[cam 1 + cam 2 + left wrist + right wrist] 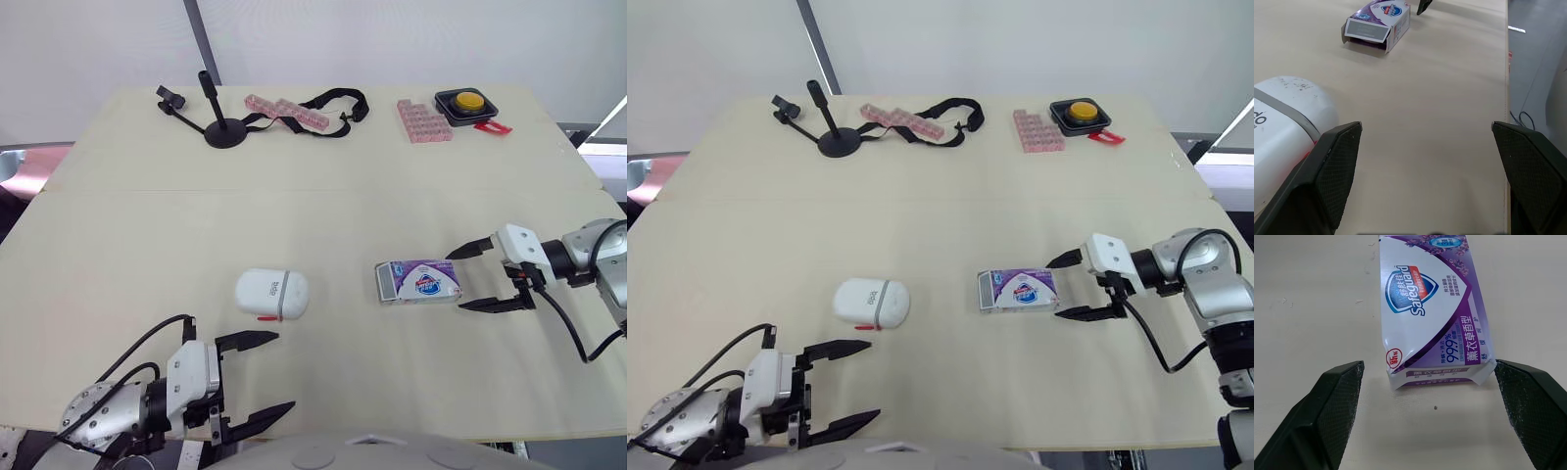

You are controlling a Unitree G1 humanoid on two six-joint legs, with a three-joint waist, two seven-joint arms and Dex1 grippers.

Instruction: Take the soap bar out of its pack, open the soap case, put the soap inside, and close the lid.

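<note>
We took the pale beige table (313, 215) as a clock face, with 12 at its far edge. The purple and white cardboard soap pack (419, 282) lay flat at about 4 o'clock from the table's centre. Its long side ran from 9 to 3, and the flaps looked loose at its 9 o'clock end.

The right gripper (457, 282) reached in from 3 o'clock with its two black fingers spread wide. One finger (470, 249) sat on the 12 o'clock side of the pack's nearer end and the other (490, 305) on the 6 o'clock side. That end lay just between the fingertips. In the right wrist view one tip stood very close to the pack's corner, but we could not tell whether it touched. The gripper pinched nothing.

The white rounded plastic soap case (271, 294), with its grey band and small red latch, rested closed at 9 o'clock from the pack, well apart from it.

The left gripper (285, 370) hovered at 6 o'clock from the case, near the table's edge. Its fingers were also spread wide and held nothing. One fingertip (263, 339) was just beside the case.
</note>
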